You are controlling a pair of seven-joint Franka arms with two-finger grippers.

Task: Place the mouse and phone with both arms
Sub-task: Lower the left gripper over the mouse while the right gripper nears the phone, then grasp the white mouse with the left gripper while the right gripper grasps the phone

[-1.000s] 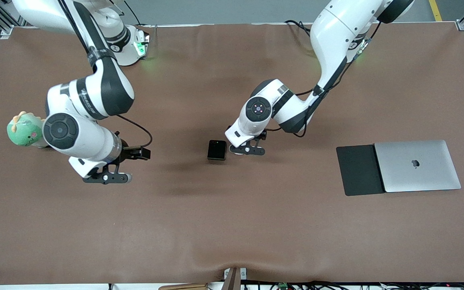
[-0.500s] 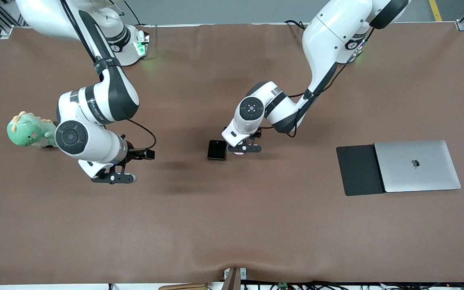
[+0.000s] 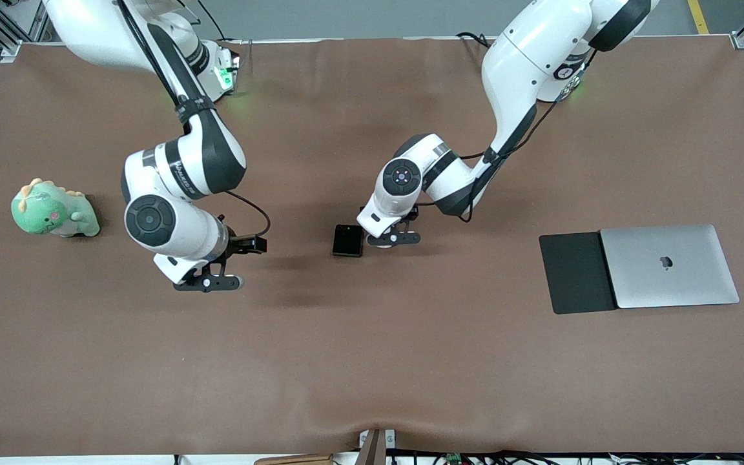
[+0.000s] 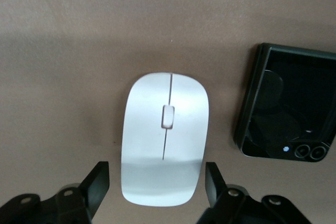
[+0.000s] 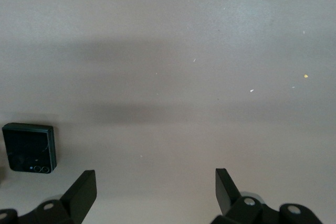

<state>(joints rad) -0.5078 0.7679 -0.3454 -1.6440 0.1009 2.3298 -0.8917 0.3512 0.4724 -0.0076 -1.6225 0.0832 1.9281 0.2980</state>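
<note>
The white mouse [image 4: 165,166] lies on the brown table with the black phone [image 4: 286,111] right beside it. My left gripper [image 4: 156,184] is open and low over the mouse, one finger on each side of its rounded end, not touching it. In the front view the left gripper [image 3: 392,237] hides the mouse, and the phone [image 3: 347,240] lies beside it toward the right arm's end. My right gripper [image 3: 209,283] is open and empty over bare table, apart from the phone. The right wrist view shows the phone [image 5: 29,147] off to one side of the open right gripper [image 5: 155,186].
A green plush dinosaur [image 3: 55,210] sits near the right arm's end of the table. A closed silver laptop [image 3: 669,265] lies partly on a flat black mouse pad [image 3: 575,272] toward the left arm's end.
My right arm has moved away from the plush dinosaur toward the middle of the table. My left gripper has shifted slightly toward the phone and settled over the mouse.
</note>
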